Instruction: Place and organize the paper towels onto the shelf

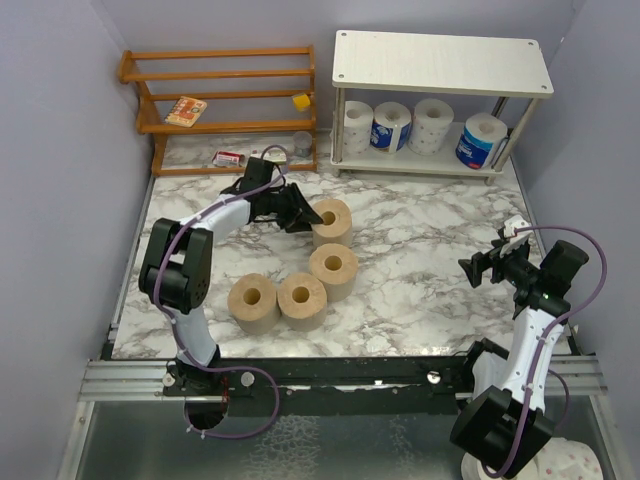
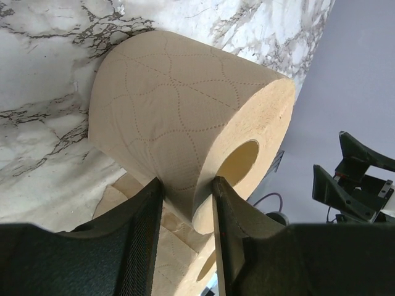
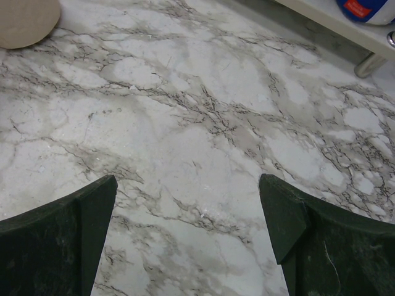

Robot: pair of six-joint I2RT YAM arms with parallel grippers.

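The left gripper [image 1: 300, 213] has its jaws drawn narrow on the rim of a tan roll [image 1: 332, 220]. In the wrist view one finger [image 2: 139, 234] lies against the curved side and the other against the flat end just below the hollow core, with the paper wall between them. The right gripper [image 1: 484, 266] stands wide with nothing between its fingers [image 3: 68, 234], over bare marble at about 4 o'clock on the table [image 1: 420, 250].

The shelf [image 1: 440, 60] sits at 1 o'clock on the table and the wooden rack [image 1: 220, 100] at 11 o'clock. On the shelf's lower board four rolls stand in a row, two white rolls [image 1: 358, 124] alternating with two blue-wrapped rolls [image 1: 392, 126].

The gripped roll stands upright, core up, left of the table's middle. A second tan roll [image 1: 333, 268] stands just beside it at 6 o'clock. A pair of tan rolls [image 1: 302, 298] touch side by side at 7 o'clock from it.

On the rack lie an orange packet [image 1: 186, 110], a yellow block [image 1: 300, 101] and, on the bottom slats, another small packet [image 1: 230, 158].
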